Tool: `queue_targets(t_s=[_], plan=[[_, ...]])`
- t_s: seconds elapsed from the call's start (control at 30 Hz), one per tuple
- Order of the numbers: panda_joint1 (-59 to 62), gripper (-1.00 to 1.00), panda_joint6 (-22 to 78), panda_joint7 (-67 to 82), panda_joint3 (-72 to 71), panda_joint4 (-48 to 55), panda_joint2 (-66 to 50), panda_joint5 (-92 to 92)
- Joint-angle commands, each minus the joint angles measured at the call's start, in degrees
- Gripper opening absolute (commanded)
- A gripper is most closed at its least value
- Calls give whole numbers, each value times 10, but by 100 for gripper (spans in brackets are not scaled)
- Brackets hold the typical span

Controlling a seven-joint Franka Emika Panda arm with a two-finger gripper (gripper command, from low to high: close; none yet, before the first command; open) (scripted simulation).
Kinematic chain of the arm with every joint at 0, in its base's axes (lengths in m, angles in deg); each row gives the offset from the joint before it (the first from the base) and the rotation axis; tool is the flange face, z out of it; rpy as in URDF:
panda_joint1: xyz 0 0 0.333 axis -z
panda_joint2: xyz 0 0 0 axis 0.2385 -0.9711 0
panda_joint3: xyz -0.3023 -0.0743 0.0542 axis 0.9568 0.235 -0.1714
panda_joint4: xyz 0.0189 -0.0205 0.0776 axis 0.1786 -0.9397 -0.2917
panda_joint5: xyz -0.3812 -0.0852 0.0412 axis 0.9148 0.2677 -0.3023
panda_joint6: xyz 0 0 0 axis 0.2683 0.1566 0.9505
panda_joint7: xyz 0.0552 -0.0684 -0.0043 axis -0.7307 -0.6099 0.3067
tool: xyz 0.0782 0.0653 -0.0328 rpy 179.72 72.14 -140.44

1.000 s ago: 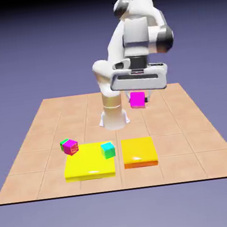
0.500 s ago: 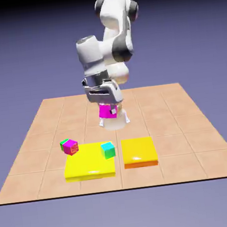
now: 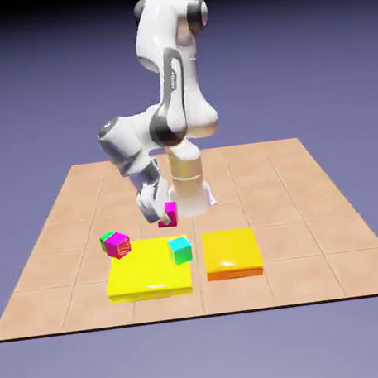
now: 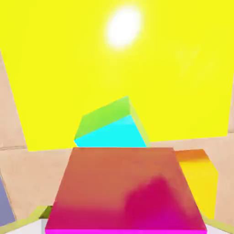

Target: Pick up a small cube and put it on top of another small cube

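Observation:
My gripper point(image 3: 167, 215) is shut on the small magenta cube point(image 3: 170, 213) and holds it in the air, tilted, just behind the large yellow pad point(image 3: 145, 277). A teal cube point(image 3: 180, 249) rests on that pad's back right corner, a little below and in front of the held cube. In the hand view the magenta cube point(image 4: 125, 192) fills the bottom and hides the fingertips. The teal cube point(image 4: 112, 130) lies straight beyond it on the yellow pad point(image 4: 114, 68).
A magenta-and-green cube point(image 3: 115, 244) with orange marks sits by the large pad's back left corner. A smaller yellow pad point(image 3: 232, 254) with an orange side lies at the exterior view's right, and shows in the hand view as the smaller pad point(image 4: 201, 178). The robot's base point(image 3: 190, 194) stands behind.
The arm has swung from the exterior view's right to its left and come down, carrying the magenta cube to just above and behind the teal cube.

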Motion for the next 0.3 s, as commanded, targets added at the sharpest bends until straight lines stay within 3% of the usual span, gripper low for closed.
queue_targets(t_s=[0.0, 0.03, 0.07, 0.27], plan=[[-5, -100, -23, 10, -5, -3, -21, -15], [-10, -100, -46, 22, -11, -6, -41, -30], [-10, 100, -47, 22, -11, -6, -41, -30], [14, 100, 71, -34, 16, 9, 62, 48]])
